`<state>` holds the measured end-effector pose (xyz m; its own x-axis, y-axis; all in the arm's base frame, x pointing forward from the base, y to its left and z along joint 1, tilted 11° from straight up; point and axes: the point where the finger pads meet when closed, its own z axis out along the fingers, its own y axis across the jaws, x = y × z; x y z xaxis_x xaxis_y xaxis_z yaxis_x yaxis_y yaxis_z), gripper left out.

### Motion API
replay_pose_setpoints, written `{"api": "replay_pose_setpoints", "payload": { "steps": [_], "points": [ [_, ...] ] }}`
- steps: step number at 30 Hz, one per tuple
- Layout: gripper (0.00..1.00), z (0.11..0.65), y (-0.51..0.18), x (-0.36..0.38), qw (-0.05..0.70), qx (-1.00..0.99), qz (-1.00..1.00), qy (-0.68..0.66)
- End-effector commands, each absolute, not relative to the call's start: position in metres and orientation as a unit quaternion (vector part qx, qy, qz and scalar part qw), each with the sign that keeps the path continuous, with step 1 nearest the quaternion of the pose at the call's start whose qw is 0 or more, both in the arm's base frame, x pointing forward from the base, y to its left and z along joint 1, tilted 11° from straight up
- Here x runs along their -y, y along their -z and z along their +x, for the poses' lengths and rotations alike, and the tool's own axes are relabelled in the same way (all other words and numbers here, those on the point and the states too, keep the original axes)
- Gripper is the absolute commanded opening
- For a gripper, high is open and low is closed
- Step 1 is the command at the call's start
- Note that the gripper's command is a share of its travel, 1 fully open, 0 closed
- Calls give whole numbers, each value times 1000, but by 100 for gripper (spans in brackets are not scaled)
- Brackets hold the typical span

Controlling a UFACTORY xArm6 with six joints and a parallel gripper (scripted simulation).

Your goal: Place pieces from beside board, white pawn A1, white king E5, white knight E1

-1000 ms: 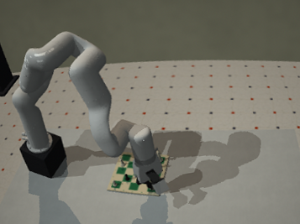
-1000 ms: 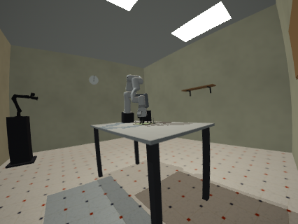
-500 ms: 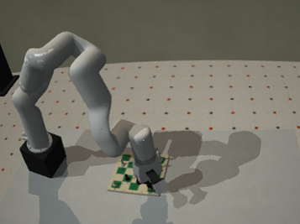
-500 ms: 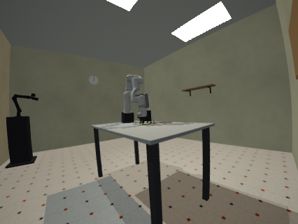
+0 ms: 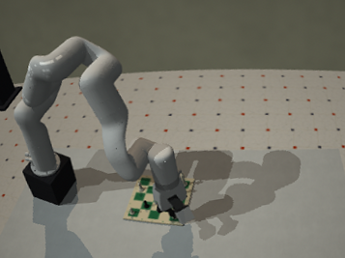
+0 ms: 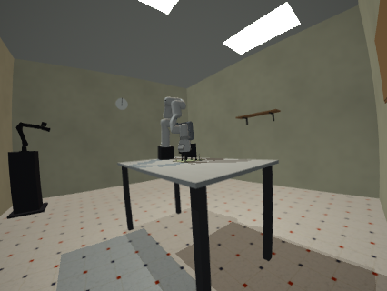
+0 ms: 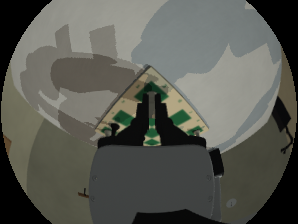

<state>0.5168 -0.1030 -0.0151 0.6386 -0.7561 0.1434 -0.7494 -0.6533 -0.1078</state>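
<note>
the grey table (image 5: pixel 280 211) is carrying the black arm base (image 5: pixel 66 186) and the small green-and-cream chessboard (image 5: pixel 135 208). the white arm (image 5: pixel 110 124) is bending down over the board's near edge. the gripper (image 7: pixel 152 111) is pointing down over the board, its fingers pinching a slim pale piece (image 7: pixel 152 100) between them; i cannot tell which piece.
</note>
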Motion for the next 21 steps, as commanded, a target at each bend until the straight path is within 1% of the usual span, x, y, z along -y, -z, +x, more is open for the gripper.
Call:
{"api": "replay_pose_setpoints", "payload": {
  "steps": [1, 5, 6, 8, 9, 11, 12, 21],
  "points": [
    [15, 518, 13, 103, 20, -416, -905, 90],
    [15, 518, 13, 103, 20, -416, -905, 90],
    [22, 518, 13, 103, 20, -416, -905, 90],
    [22, 518, 13, 103, 20, -416, -905, 90],
    [30, 518, 13, 103, 20, -416, -905, 90],
    [30, 518, 13, 103, 20, -416, -905, 90],
    [37, 518, 13, 103, 20, -416, -905, 90],
    [37, 518, 13, 103, 20, -416, -905, 90]
  ]
}}
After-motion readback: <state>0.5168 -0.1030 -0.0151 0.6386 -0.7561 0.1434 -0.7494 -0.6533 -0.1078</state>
